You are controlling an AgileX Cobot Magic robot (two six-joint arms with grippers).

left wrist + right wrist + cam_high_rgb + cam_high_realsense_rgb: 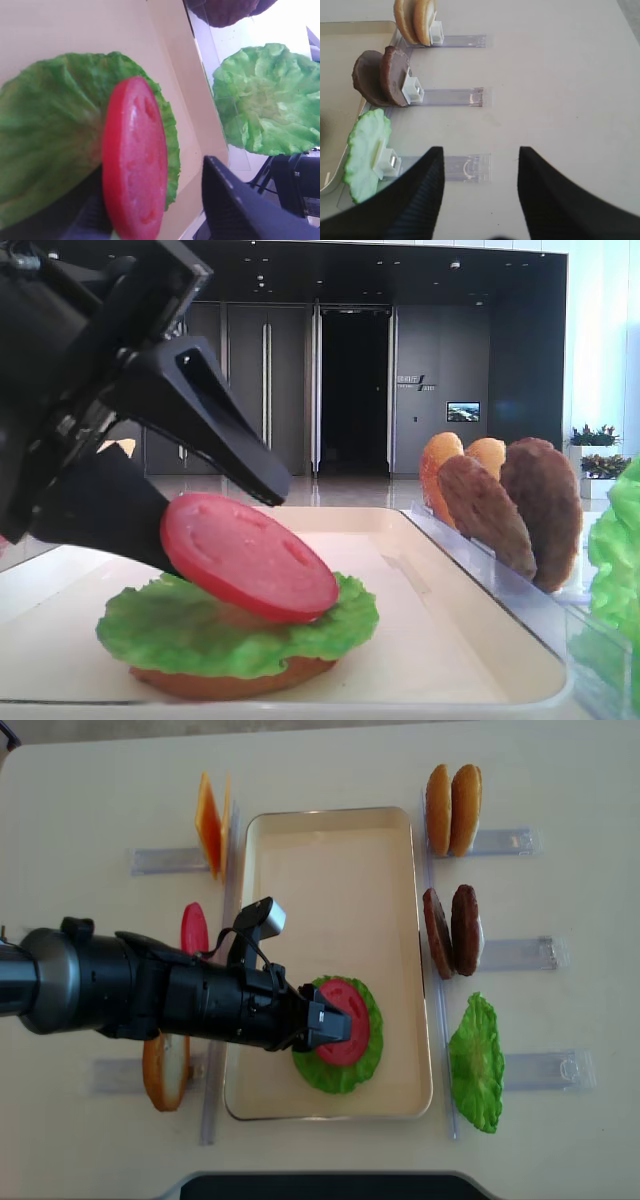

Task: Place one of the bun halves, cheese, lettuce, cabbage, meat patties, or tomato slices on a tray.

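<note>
Your left gripper (322,1020) is over the tray (330,850) with its jaws parted wide, and the tomato slice (248,555) sits tilted between them: its lower edge rests on the lettuce (200,625), which lies on a bun half (225,680) on the tray. In the left wrist view one finger stands clear of the slice with a gap, while the other side is hidden behind it, so you cannot tell whether that finger touches; judged from that, the slice looks released or very nearly so, but it has not settled flat. So the placing is almost done: what seems left is to draw the left arm back without dragging the slice off the stack. Your right gripper (480,190) hangs with its jaws apart and nothing in them over the bare surface (560,75), near the spare lettuce leaf (367,150), the meat patties (382,77) and the bun halves (415,20) in their racks.
</note>
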